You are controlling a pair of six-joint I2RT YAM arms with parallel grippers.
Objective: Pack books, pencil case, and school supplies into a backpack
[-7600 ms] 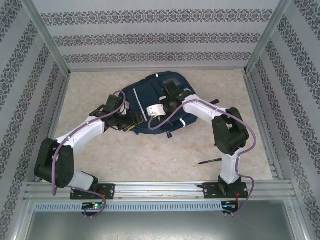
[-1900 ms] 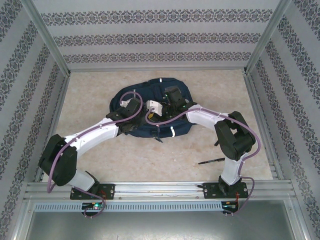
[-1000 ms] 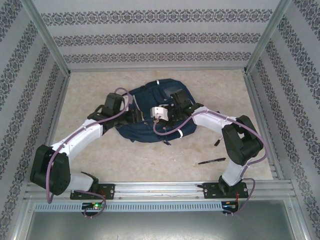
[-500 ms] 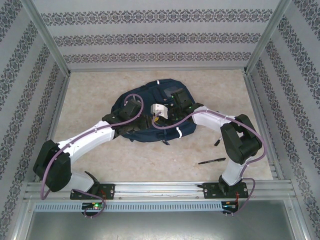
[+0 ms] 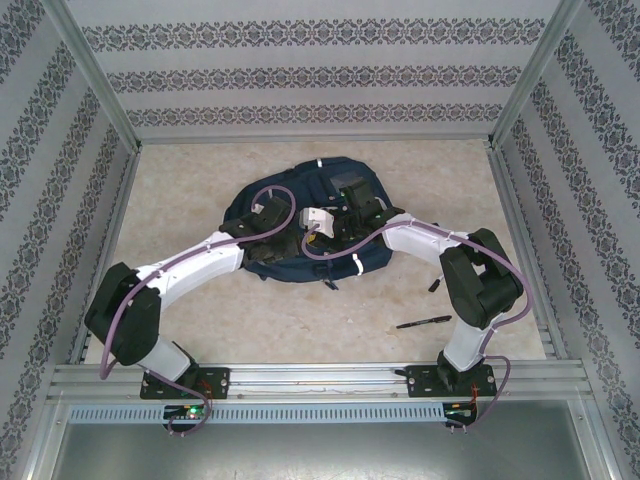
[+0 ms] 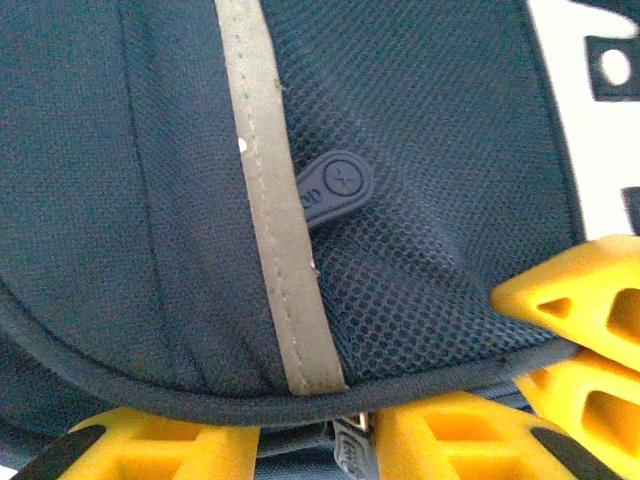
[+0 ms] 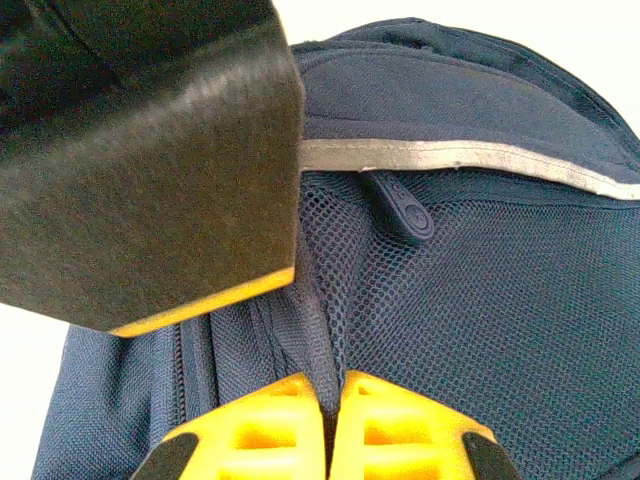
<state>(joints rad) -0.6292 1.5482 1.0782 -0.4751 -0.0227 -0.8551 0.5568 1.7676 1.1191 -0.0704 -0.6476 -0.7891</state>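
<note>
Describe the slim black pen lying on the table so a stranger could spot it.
Start at the beige speckled table and go to the right arm's white lower post near the front rail. Just left of it lies the slim black pen, flat on bare tabletop. Unlike the big dark navy fabric backpack, it is a thin straight stick.

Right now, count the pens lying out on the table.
1: the black pen lies on the table at the near right, apart from the backpack. More may be hidden inside the backpack.
</note>
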